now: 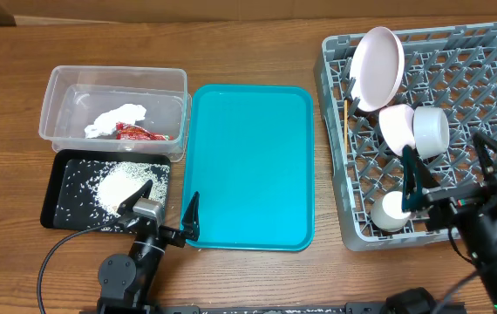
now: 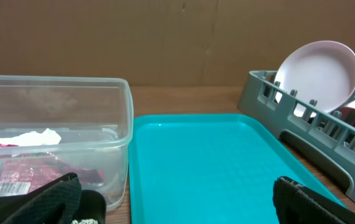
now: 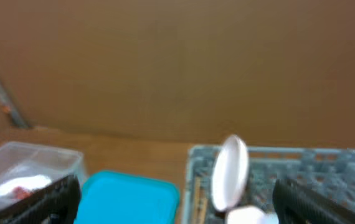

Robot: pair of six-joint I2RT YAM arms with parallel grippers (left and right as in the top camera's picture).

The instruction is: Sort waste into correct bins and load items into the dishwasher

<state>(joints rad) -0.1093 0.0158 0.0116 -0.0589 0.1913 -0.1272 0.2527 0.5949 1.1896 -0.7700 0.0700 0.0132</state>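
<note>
The clear tub [image 1: 65, 87] holds the white tissue [image 1: 118, 118] and the red wrapper [image 1: 139, 133]; both show in the left wrist view [image 2: 22, 138] [image 2: 22, 175]. The black tray [image 1: 61, 187] holds the rice heap [image 1: 122, 183]. The grey rack [image 1: 493, 33] holds the upright plate [image 1: 379, 68], a pink bowl [image 1: 397, 126], a white bowl [image 1: 430, 129], the cup [image 1: 394, 212] and the chopsticks [image 1: 346, 122]. My left gripper [image 1: 166, 214] is open and empty at the teal tray's near left corner. My right gripper [image 1: 447, 166] is open and empty above the rack.
The empty teal tray [image 1: 248, 166] lies between the bins and the rack, and fills the lower middle of the left wrist view [image 2: 208, 162]. A cardboard wall [image 2: 177, 43] stands behind the table. The right wrist view is blurred and shows the plate [image 3: 230, 171] and rack [image 3: 327, 168].
</note>
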